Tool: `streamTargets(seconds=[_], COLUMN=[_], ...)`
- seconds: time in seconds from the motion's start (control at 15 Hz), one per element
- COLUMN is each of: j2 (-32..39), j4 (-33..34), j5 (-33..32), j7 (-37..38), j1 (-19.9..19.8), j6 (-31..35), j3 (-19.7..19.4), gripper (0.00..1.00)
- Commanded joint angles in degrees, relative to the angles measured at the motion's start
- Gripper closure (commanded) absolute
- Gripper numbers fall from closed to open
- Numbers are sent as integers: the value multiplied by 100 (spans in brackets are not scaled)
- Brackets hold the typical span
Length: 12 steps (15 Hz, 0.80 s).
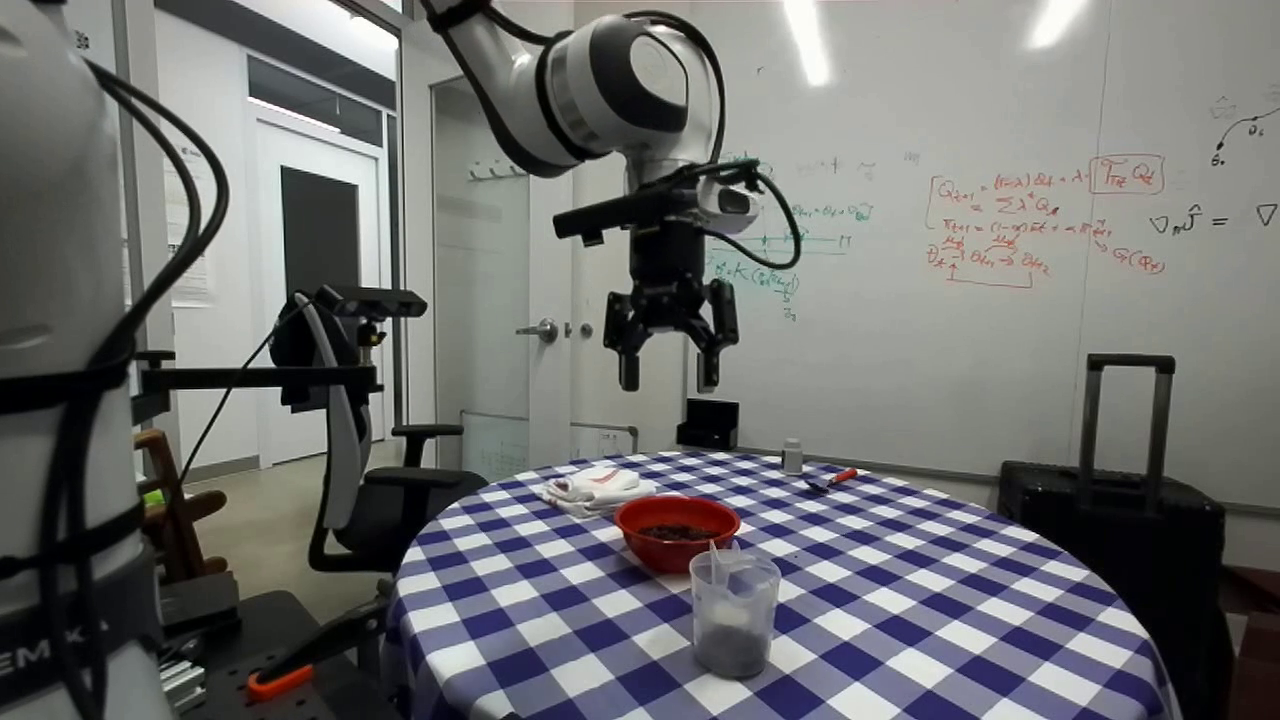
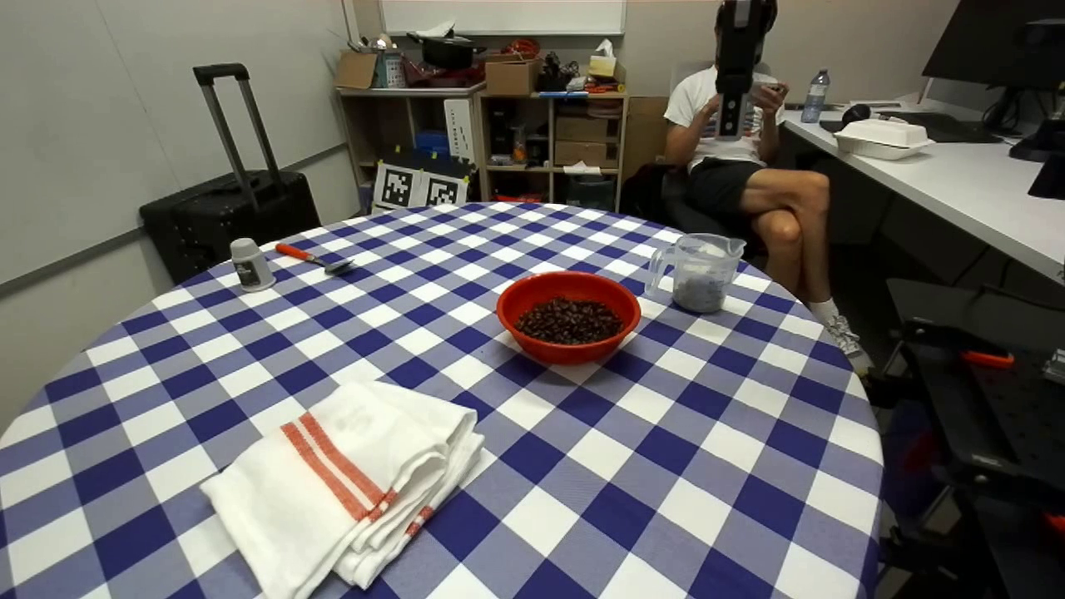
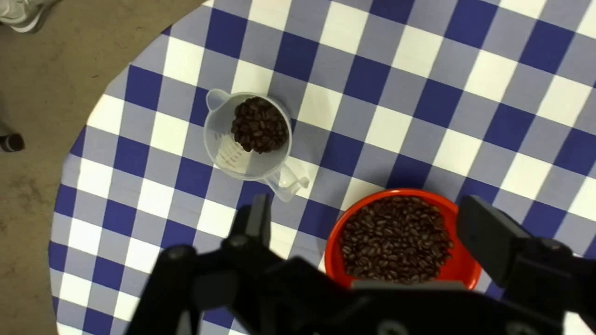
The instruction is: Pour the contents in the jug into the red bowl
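Hanging well above the tabletop [image 1: 900,600], the claw [image 1: 668,372] is spread with nothing in its grasp. Judging by the wrist view, the red bowl [image 1: 665,555] lies roughly beneath its gap, while the jug [image 1: 735,615] with its dark beans [image 3: 260,124] stands upright off to one side, near the bowl but apart. The jug's handle [image 3: 285,184] points roughly toward the bowl, its spout [image 3: 216,98] away, so reaching it probably needs a sideways shift before lowering, and pouring a turn of the jug.

Wrist view: claw [image 3: 365,204] blurry, bowl [image 3: 461,265] ptly hid.
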Motion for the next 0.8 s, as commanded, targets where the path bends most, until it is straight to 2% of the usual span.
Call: streamTargets(seconds=[0.0, 0.2, 0.33, 0.47, 0.73], j2=[716, 1120, 1390, 1653, 2304], j4=[327, 493, 640, 793, 1117], j5=[138, 426, 364, 253, -251], j7=[-1189, -2356, -2710, -2873, -2631], j1=[33, -8, -62, -104, -106], j6=[363, 530, 555, 554, 711], j3=[-242, -329, -334, -307, -271], gripper=[0, 0, 0, 0, 0])
